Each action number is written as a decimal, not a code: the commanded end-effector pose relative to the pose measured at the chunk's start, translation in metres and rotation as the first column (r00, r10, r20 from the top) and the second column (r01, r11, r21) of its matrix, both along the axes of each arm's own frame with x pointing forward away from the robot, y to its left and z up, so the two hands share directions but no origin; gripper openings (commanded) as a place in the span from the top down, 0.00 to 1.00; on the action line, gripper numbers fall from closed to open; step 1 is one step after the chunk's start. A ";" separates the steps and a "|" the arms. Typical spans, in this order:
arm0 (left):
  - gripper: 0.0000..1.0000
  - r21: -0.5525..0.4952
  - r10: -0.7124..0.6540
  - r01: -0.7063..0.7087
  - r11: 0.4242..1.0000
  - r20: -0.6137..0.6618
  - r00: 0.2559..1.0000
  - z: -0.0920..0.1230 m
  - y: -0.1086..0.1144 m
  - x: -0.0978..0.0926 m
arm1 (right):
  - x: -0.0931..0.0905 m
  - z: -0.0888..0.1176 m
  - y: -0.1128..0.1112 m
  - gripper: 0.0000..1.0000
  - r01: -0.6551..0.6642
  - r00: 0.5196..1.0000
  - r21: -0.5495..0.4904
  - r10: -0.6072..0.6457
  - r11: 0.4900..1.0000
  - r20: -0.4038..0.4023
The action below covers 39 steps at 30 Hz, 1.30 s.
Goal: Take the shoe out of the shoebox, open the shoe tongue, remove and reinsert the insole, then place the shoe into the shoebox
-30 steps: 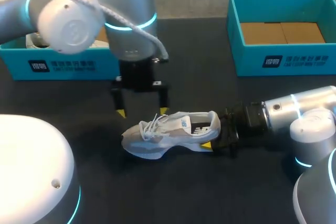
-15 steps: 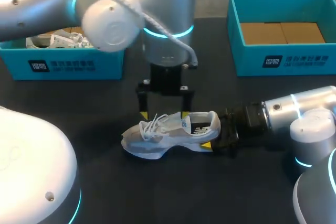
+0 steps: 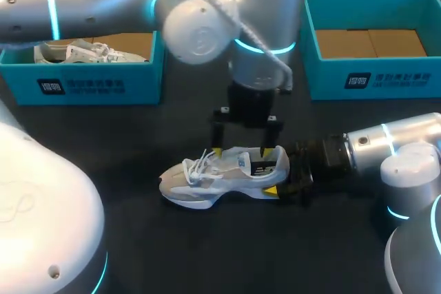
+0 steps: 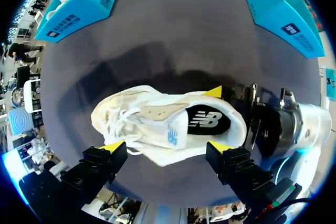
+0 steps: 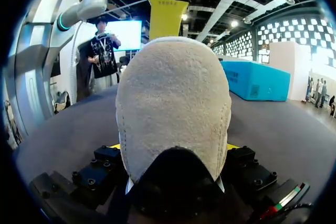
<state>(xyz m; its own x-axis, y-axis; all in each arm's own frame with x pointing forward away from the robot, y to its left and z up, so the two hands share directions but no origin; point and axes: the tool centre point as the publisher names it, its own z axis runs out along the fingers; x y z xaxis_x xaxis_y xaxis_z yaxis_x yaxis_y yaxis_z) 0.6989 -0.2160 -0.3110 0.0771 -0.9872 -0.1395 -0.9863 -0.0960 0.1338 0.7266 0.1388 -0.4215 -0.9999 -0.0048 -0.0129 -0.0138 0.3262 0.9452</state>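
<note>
The dark table (image 3: 207, 253) carries a teal box at each far corner: the left box (image 3: 89, 87) has a second shoe in it, while the right box (image 3: 372, 80) shows only its cardboard floor. From the head view, the shoe (image 3: 220, 173) lies on its sole mid-table, out of either box, toe towards your left arm. The right gripper (image 3: 284, 173) has not moved and clamps the heel. The left gripper (image 3: 241, 151) has travelled from the toe side along the shoe and now hangs over the laces and collar, fingers spread wide with nothing in them. In the left wrist view, those two yellow tips stand on one side of the shoe, near it, and the dark insole (image 4: 207, 120) shows through the opening. In the right wrist view, the suede heel fills the space between the fingers, pressed from both sides. So you are lined up for the tongue; judging by this, the insole work has yet to begin.
</note>
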 end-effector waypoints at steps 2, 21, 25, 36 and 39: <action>0.00 0.148 -0.005 0.008 0.989 -0.024 1.000 -0.015 -0.019 0.002 | 0.000 -0.003 0.003 1.00 0.001 1.000 -0.001 -0.001 1.000 0.001; 0.00 0.172 0.018 -0.013 0.985 -0.028 0.999 -0.027 -0.004 0.003 | 0.000 -0.003 0.003 1.00 0.001 1.000 -0.001 -0.001 1.000 0.001; 0.00 0.176 0.021 -0.016 0.984 -0.026 0.999 -0.032 -0.002 0.004 | 0.000 -0.003 0.003 1.00 0.001 1.000 -0.001 -0.001 1.000 0.001; 0.00 0.192 0.027 -0.021 0.981 -0.028 0.999 -0.040 0.002 0.006 | 0.000 -0.003 0.003 1.00 0.001 1.000 -0.001 -0.001 1.000 0.001; 0.00 0.200 0.029 -0.024 0.980 -0.025 0.999 -0.040 0.005 0.006 | 0.000 -0.003 0.003 1.00 0.001 1.000 -0.001 -0.001 1.000 0.001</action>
